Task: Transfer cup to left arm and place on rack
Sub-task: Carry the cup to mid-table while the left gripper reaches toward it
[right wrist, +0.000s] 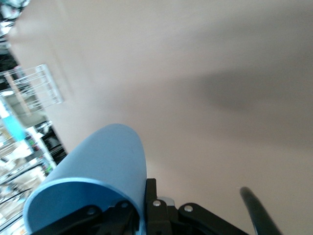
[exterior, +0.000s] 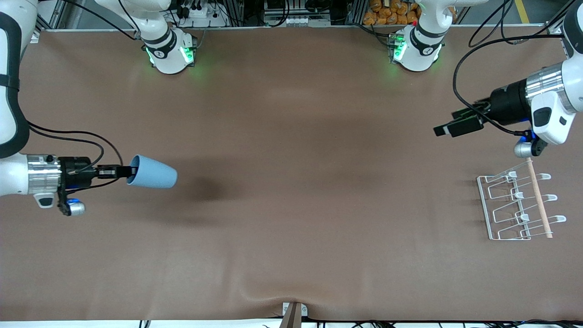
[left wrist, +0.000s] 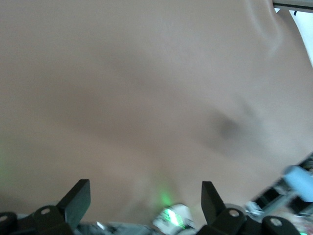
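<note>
While the right gripper (exterior: 130, 171) hangs in the air over the brown tabletop (exterior: 291, 237) at the right arm's end, its jaws are closed on the rim wall of the cup (exterior: 152, 172), one finger inside the mouth and one outside. The cup lies on its side in the jaws, mouth toward the wrist, closed base pointing away from the jaws toward the middle of the tabletop, clear of the surface; its shadow falls on the tabletop below, out past the base. In the right wrist view the cup (right wrist: 93, 181) fills the space just ahead of the jaws, lighter blue rim nearest the fingers, with the rack (right wrist: 32, 90) showing small and well apart ahead of it. The left gripper (exterior: 448, 128) hangs in the air at the left arm's end of the tabletop, jaws spread wide and holding nothing; the left wrist view shows both fingertips (left wrist: 78, 198) well apart with tabletop and the white, green-lit base of another arm between them. The rack (exterior: 519, 207) stands on the tabletop near the left jaws, lower in the front view than they are, its wooden dowel (exterior: 539, 198) running along the side toward the table's end. Cup and rack are well apart.
</note>
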### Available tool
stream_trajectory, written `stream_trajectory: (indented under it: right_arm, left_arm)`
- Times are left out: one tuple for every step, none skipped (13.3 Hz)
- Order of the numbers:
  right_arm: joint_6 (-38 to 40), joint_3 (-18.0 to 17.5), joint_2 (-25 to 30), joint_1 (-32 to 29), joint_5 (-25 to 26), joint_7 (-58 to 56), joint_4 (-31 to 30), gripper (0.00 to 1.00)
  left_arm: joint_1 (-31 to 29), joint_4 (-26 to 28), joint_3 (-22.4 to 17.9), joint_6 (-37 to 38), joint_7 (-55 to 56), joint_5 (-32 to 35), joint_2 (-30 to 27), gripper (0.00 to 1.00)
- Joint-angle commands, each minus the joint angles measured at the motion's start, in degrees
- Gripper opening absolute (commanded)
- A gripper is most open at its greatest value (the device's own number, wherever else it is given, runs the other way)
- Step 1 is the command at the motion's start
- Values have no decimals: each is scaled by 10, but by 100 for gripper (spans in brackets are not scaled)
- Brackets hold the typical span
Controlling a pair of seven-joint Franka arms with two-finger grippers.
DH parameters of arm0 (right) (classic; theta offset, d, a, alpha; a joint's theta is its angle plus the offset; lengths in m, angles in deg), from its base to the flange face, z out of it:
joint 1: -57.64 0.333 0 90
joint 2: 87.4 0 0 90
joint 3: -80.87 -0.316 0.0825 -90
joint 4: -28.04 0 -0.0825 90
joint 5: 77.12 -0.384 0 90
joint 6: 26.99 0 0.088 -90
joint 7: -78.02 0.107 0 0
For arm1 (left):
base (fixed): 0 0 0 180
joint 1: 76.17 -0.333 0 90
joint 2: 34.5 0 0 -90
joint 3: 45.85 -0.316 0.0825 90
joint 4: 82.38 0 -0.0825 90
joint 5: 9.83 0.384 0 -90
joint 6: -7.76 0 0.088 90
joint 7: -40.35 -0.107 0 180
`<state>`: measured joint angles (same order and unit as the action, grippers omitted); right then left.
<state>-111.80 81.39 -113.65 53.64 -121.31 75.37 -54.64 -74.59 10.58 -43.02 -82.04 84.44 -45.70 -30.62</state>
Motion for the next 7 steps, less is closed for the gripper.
stream_trajectory:
  right_arm:
    - [-14, 4, -2, 62, -34, 4, 2, 0]
    - [-38, 3, -3, 84, -39, 4, -1, 0]
    - [-67, 3, -4, 108, -44, 4, -3, 0]
    - [-82, 3, -4, 122, -55, 4, -3, 0]
    - [-90, 4, -2, 139, -76, 4, -3, 0]
    - [-111, 4, -2, 151, -84, 4, -3, 0]
    - [-131, 3, -2, 164, -85, 5, -3, 0]
  left_arm:
    - [4, -18, 0, 13, 137, -78, 21, 100]
    - [4, -19, 0, 13, 184, -110, 28, 100]
    - [13, -19, 0, 13, 209, -129, 31, 100]
    - [25, -19, -1, 13, 226, -130, 32, 100]
    - [43, -19, -1, 8, 247, -131, 35, 100]
    - [59, -23, -2, 5, 283, -129, 44, 100]
    - [65, -45, -2, 1, 315, -127, 62, 100]
